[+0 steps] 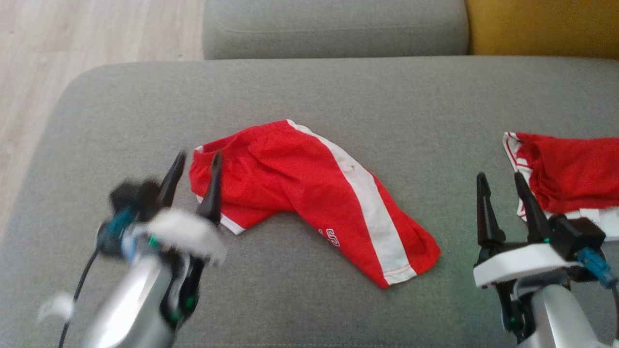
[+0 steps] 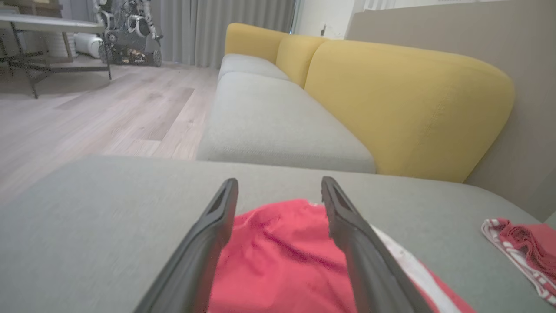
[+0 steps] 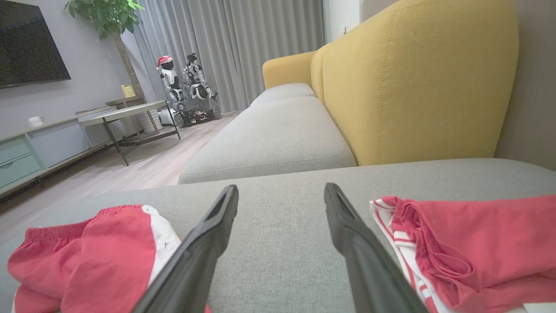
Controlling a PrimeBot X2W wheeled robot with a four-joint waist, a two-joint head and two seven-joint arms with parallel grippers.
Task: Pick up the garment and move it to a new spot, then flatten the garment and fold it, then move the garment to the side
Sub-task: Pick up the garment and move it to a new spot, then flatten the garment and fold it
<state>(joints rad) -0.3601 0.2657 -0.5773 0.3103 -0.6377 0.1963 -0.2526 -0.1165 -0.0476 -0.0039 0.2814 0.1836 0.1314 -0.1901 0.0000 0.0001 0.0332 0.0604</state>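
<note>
The garment [image 1: 300,183], red shorts with a white side stripe, lies crumpled and bent in the middle of the grey seat cushion [image 1: 338,92]. My left gripper [image 1: 199,154] is open at the shorts' left edge, blurred, with its fingers over the waistband corner and nothing held. In the left wrist view the left gripper [image 2: 280,182] frames the red cloth [image 2: 278,261] below its spread fingers. My right gripper [image 1: 499,176] stands open at the lower right, empty. In the right wrist view the right gripper [image 3: 281,188] points at bare cushion, with the shorts [image 3: 100,252] to its left.
A second red garment [image 1: 570,169] with white trim lies bunched at the cushion's right edge, close to my right gripper. A yellow backrest [image 1: 541,24] rises at the back right. Another grey cushion [image 1: 333,24] lies beyond, and wooden floor [image 1: 72,38] is off the left edge.
</note>
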